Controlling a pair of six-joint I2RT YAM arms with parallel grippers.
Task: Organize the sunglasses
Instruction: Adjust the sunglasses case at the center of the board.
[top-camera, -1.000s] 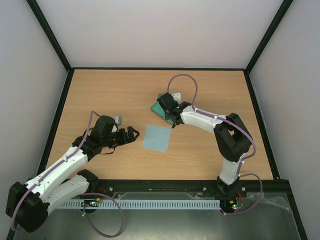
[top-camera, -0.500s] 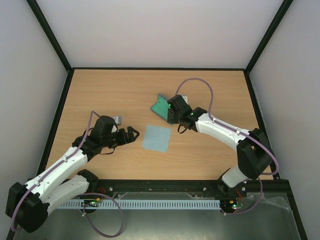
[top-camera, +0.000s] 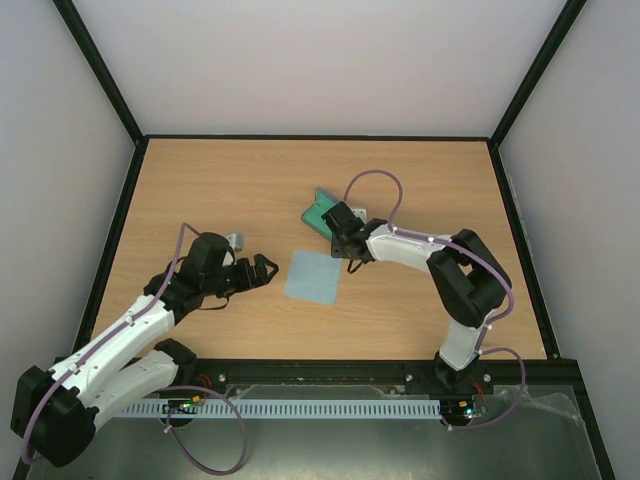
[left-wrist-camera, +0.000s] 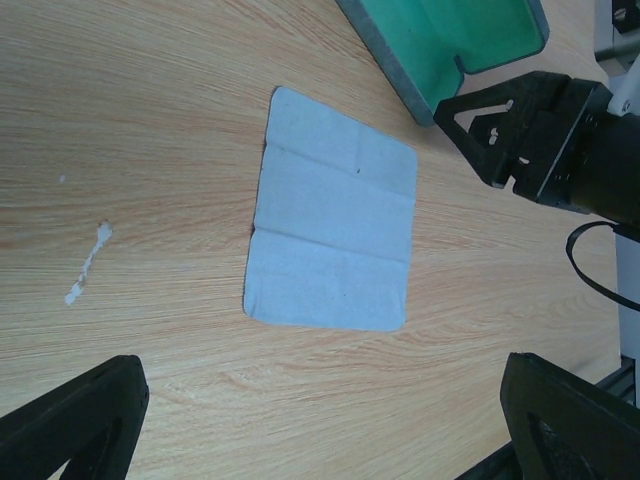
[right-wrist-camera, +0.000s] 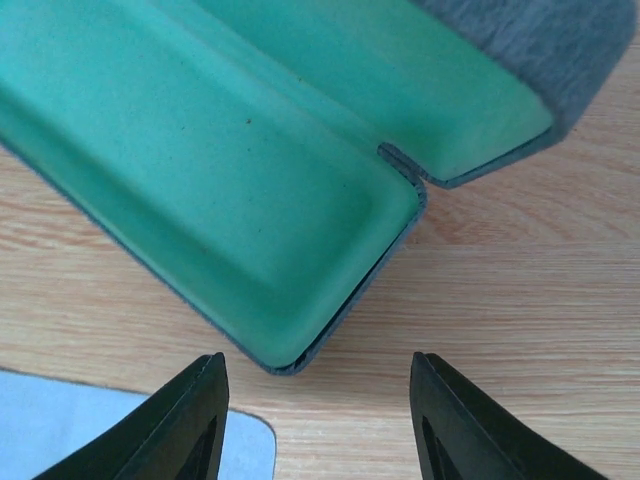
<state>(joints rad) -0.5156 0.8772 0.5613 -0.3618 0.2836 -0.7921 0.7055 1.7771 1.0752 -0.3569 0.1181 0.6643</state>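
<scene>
The sunglasses are out of view in every frame. The blue-grey hard case (top-camera: 318, 208) lies open at the table's middle, its green inside empty, as the right wrist view (right-wrist-camera: 200, 180) and left wrist view (left-wrist-camera: 450, 40) show. The light blue cloth (top-camera: 313, 276) lies flat in front of it, also seen in the left wrist view (left-wrist-camera: 335, 240). My right gripper (top-camera: 338, 232) is open and empty, its fingertips either side of the case's near corner (right-wrist-camera: 315, 365). My left gripper (top-camera: 262, 268) is open and empty, left of the cloth (left-wrist-camera: 320, 370).
A small white smear (left-wrist-camera: 85, 265) marks the wood left of the cloth. A corner of the cloth (right-wrist-camera: 50, 420) shows by my right gripper's left finger. Black frame rails (top-camera: 118, 230) and grey walls bound the table on all sides.
My right arm stretched out to the right, then folded back; its gripper stays at the case, now slightly lower left. The left arm, cloth and case have not moved.
</scene>
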